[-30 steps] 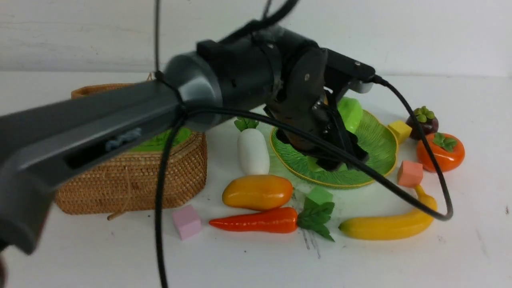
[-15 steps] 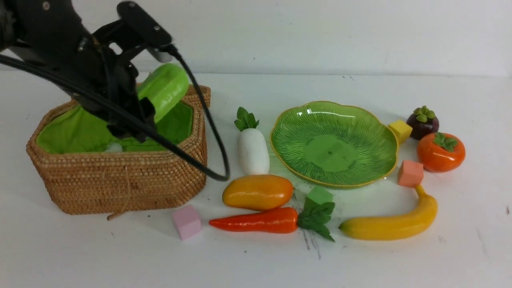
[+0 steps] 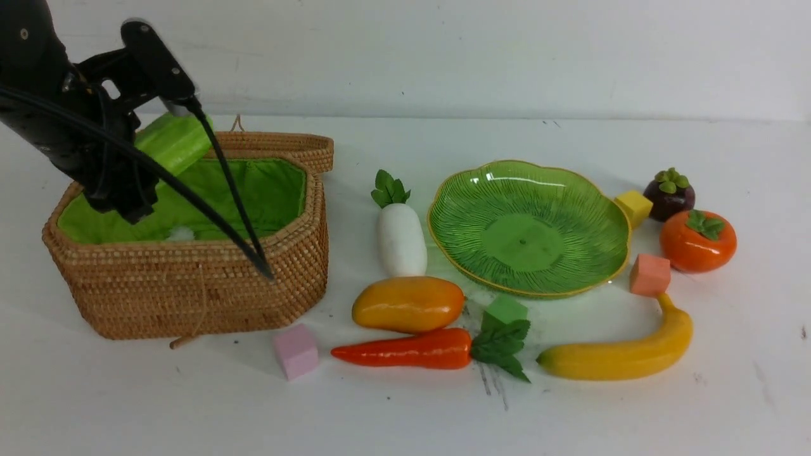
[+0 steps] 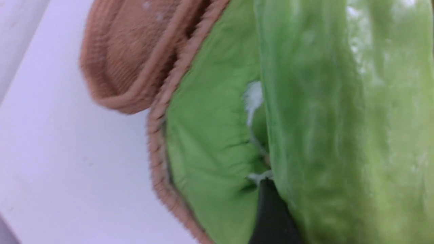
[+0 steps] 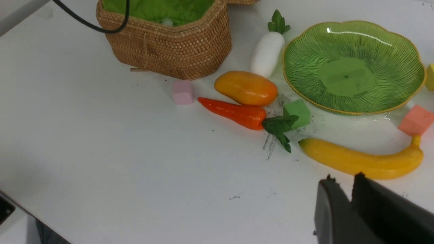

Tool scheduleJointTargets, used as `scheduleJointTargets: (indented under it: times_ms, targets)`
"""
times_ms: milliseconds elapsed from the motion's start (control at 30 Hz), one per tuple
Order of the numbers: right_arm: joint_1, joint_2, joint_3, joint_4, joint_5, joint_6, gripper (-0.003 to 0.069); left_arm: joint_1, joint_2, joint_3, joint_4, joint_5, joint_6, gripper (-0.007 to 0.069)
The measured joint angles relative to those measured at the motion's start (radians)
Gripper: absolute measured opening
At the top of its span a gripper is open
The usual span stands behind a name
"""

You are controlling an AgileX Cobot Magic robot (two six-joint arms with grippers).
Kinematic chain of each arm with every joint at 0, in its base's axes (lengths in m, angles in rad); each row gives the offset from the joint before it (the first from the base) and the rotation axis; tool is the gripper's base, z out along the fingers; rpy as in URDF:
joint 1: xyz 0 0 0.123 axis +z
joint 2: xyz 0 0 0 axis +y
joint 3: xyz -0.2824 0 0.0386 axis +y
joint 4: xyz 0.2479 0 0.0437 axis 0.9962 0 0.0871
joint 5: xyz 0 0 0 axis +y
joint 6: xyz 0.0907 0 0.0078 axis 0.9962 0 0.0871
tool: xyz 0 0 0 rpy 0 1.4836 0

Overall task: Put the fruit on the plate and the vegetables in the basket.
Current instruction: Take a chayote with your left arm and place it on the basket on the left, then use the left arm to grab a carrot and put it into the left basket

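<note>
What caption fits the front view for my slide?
Left gripper holds the cucumber over the open basket; the plate holds nothing yet.

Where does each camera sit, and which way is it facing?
Front view: between the arms, facing forward; left arm holds the cucumber over the basket.
Left wrist view: on that arm, looking past the cucumber into the basket; left finger shows.
Right wrist view: on the right arm, facing the plate; right fingers show, nearly together.
Shared: front and right wrist both show basket, plate, carrot.
</note>
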Motion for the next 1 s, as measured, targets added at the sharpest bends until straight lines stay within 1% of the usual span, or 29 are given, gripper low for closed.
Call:
scheduleJointTargets:
  times_ms: [100, 167, 233, 300, 367, 433, 467, 500, 533, 567, 633, 667, 733, 800, 833, 900, 967, 1000]
  targets:
    - [0.000, 0.000, 0.000, 0.021, 0.004, 0.000, 0.0098, 0.000, -0.002, 0.000, 0.047, -0.022, -0.077, 0.0580]
    - [0.000, 0.000, 0.000, 0.027, 0.004, 0.000, 0.0101, 0.000, -0.010, 0.000, 0.055, -0.027, -0.124, 0.0643]
    - [0.000, 0.000, 0.000, 0.028, 0.005, 0.000, 0.0103, -0.002, -0.023, 0.001, 0.053, -0.027, -0.161, 0.0660]
    - [0.000, 0.000, 0.000, 0.028, 0.011, -0.004, 0.0106, -0.014, -0.050, 0.001, 0.041, -0.027, -0.211, 0.0650]
    - [0.000, 0.000, 0.000, 0.028, 0.012, -0.013, 0.0107, -0.036, -0.080, 0.001, 0.010, -0.027, -0.252, 0.0612]
    - [0.000, 0.000, 0.000, 0.028, 0.014, -0.024, 0.0107, -0.077, -0.113, 0.001, -0.042, -0.020, -0.286, 0.0517]
    - [0.000, 0.000, 0.000, 0.028, 0.015, -0.028, 0.0107, -0.122, -0.133, 0.001, -0.081, -0.003, -0.300, 0.0434]
    - [0.000, 0.000, -0.002, 0.028, 0.016, -0.028, 0.0107, -0.137, -0.142, 0.001, -0.099, 0.004, -0.304, 0.0386]
    - [0.000, 0.000, -0.007, 0.028, 0.017, -0.031, 0.0107, -0.197, -0.155, 0.001, -0.138, 0.034, -0.311, 0.0281]
    - [0.000, 0.000, -0.007, 0.028, 0.018, -0.031, 0.0107, -0.206, -0.157, 0.001, -0.146, 0.039, -0.312, 0.0244]
    - [0.000, -0.013, -0.012, 0.028, 0.023, -0.031, 0.0107, -0.333, -0.157, 0.001, -0.197, 0.124, -0.310, 0.0035]
    - [0.000, -0.021, -0.012, 0.028, 0.028, -0.031, 0.0108, -0.382, -0.148, 0.001, -0.214, 0.161, -0.309, -0.0004]
    - [0.000, -0.033, -0.016, 0.025, 0.046, -0.031, 0.0109, -0.471, -0.115, 0.001, -0.234, 0.223, -0.307, -0.0013]
    - [0.000, -0.047, -0.017, 0.024, 0.064, -0.032, 0.0111, -0.538, -0.061, 0.001, -0.244, 0.268, -0.301, -0.0013]
    - [0.000, -0.048, -0.017, 0.024, 0.066, -0.032, 0.0111, -0.538, -0.054, 0.001, -0.244, 0.271, -0.299, -0.0013]
    - [0.000, -0.061, -0.017, 0.020, 0.082, -0.032, 0.0113, -0.589, 0.025, 0.001, -0.245, 0.281, -0.262, 0.0017]
    - [0.000, -0.067, -0.017, 0.020, 0.089, -0.032, 0.0115, -0.606, 0.070, 0.001, -0.245, 0.280, -0.218, 0.0074]
    - [0.000, -0.068, -0.017, 0.020, 0.092, -0.032, 0.0115, -0.609, 0.085, 0.001, -0.245, 0.279, -0.200, 0.0090]
